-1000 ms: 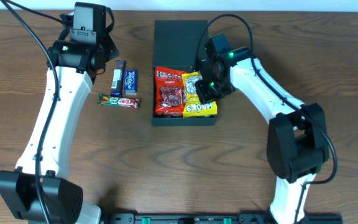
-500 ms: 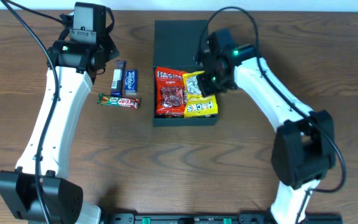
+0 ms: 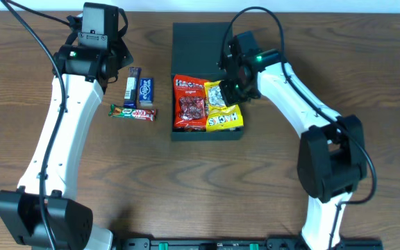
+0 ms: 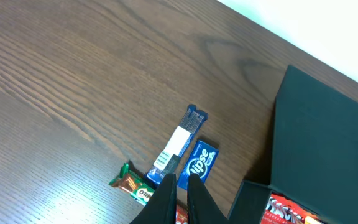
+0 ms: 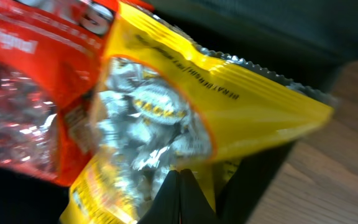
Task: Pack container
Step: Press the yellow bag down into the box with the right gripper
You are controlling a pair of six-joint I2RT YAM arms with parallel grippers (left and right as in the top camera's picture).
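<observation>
Your two arms (image 3: 54, 139) wear white shells with black joints, looping black cables (image 3: 255, 9), green wrist lights (image 3: 257, 60) and slim black gripper fingers (image 4: 165, 198).

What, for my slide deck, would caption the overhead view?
Shut right gripper at the yellow bag in the dark box; three bars lie outside.
</observation>
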